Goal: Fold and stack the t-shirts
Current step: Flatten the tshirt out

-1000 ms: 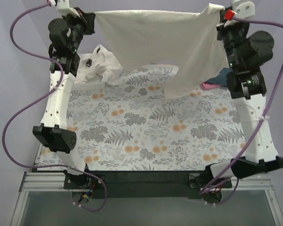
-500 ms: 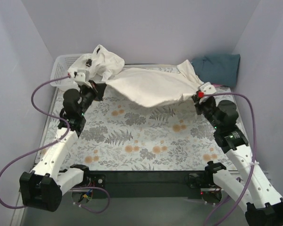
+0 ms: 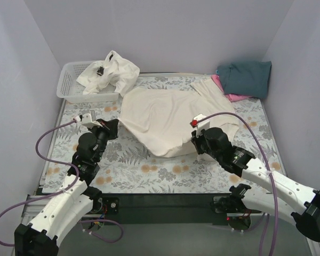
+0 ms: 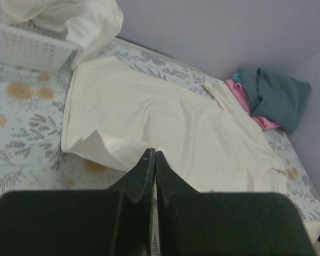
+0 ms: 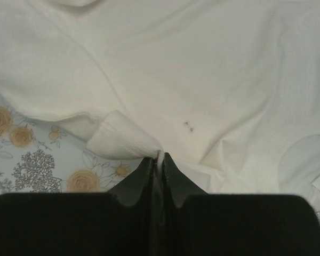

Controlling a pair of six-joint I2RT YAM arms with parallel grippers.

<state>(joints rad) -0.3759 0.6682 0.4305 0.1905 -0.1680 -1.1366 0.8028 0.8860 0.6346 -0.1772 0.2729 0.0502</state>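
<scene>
Cream t-shirt [image 3: 165,114] is spread flat mid-bench [image 3: 149,170], its near edge pinched in the closed jaws of left gripper [image 4: 152,154] and right gripper [image 5: 159,157]. Crumpled cream tees [image 3: 114,69] are heaped over the basket [image 3: 68,80] back-left. Teal t-shirt [image 3: 245,77] is stacked on pink t-shirt [image 3: 229,96] back-right.

Floral-print desk [image 3: 149,170] in view, with a cream tee [image 3: 165,120] lying across its middle, spread out with a few creases. At the far left corner sits a white basket [image 3: 69,85]. At the far right corner lies a pink tee [image 3: 229,96] (teal tee [image 3: 245,77] folded on top of it).
</scene>
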